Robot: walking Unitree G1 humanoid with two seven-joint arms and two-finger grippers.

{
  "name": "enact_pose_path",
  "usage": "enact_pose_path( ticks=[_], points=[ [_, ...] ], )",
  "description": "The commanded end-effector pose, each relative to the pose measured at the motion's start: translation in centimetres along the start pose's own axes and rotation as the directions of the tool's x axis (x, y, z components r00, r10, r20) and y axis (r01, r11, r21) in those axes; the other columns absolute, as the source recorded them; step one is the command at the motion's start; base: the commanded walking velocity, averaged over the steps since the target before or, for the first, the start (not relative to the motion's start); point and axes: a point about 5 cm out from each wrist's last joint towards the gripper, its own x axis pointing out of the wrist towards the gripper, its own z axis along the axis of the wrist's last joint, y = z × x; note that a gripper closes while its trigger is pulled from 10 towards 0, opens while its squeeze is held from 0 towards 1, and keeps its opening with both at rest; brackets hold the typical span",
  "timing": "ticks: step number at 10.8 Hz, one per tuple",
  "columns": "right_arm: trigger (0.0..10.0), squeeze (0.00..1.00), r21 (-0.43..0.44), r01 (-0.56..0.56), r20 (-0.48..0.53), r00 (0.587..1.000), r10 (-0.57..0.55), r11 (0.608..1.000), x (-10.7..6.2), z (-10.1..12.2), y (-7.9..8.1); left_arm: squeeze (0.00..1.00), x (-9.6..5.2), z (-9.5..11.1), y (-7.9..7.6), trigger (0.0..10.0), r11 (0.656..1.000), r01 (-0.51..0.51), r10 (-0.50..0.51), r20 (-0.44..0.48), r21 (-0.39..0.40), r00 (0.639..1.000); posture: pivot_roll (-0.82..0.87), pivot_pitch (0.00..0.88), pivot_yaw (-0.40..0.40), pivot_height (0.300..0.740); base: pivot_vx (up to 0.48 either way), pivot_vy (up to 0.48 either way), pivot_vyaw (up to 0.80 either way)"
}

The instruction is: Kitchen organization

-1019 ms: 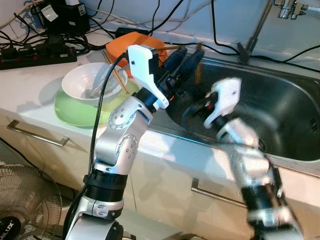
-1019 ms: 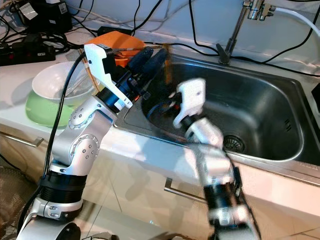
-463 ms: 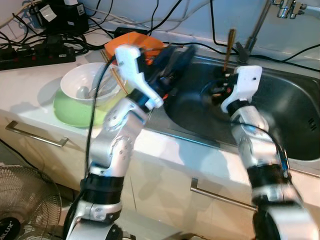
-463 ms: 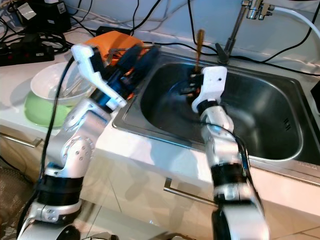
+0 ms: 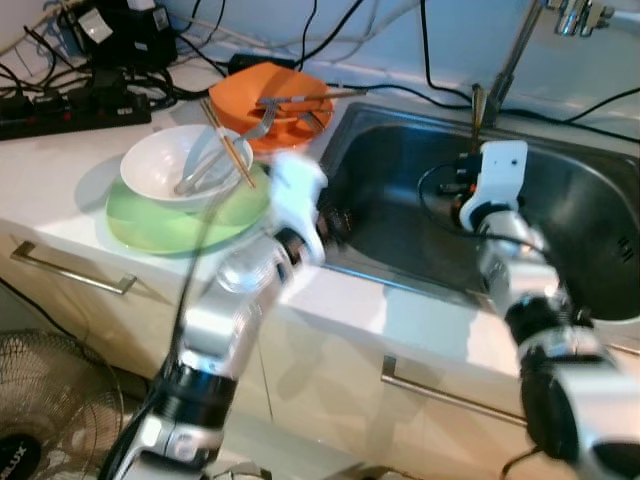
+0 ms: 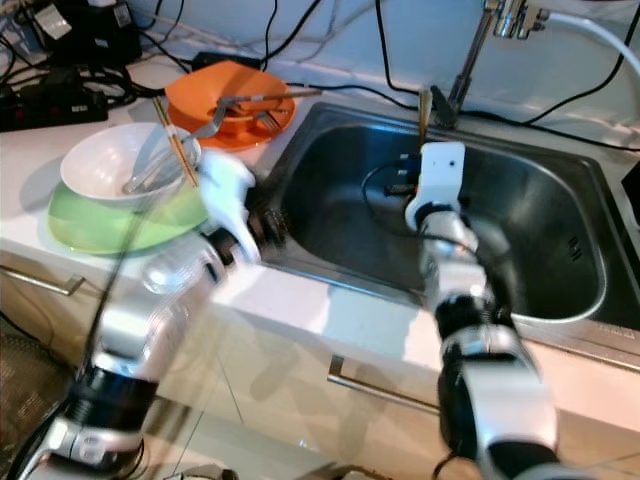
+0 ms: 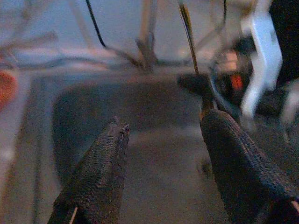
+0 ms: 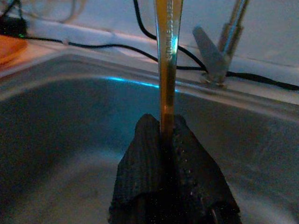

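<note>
- While your right gripper (image 8: 167, 140) pinches the gold utensil handle (image 8: 166, 60) upright over the sink (image 6: 520, 230), keep that grip firm — the handle looks slick.
- Lower it into the sink.
- Your left gripper (image 7: 161, 158), fingers spread and empty, hovers at the sink's near edge — keep it aside.
</note>
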Motion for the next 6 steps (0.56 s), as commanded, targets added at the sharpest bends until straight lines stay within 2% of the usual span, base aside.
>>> enact_pose_path(
  ticks=[1, 5, 6],
  points=[
    [10.0, 0.0, -0.017, 0.0, -0.026, 1.0, 0.0, 1.0, 0.0, -0.5, 0.0, 0.0, 0.0, -0.7, -0.5, 10.0, 0.999, 0.033, -0.033, -0.042, 0.009, 0.999, 0.06, 0.031, -0.033, 0.74, 0.0, 0.0, 0.0],
    [10.0, 0.0, -0.043, -0.027, -0.127, 0.992, 0.021, 0.999, -0.5, -2.9, 0.9, 0.0, -0.4, -2.6, -0.8, 10.0, 0.998, 0.059, -0.053, -0.17, 0.031, 0.984, 0.07, 0.019, -0.043, 0.74, 0.0, 0.0, 0.0],
    [10.0, 0.07, -0.032, -0.036, -0.131, 0.991, 0.032, 0.999, -0.5, -3.0, 1.0, 0.0, -0.6, -2.9, -1.1, 10.0, 0.996, 0.084, -0.077, -0.183, 0.03, 0.98, 0.07, 0.012, -0.044, 0.74, 0.0, 0.0, 0.0]
  ],
)
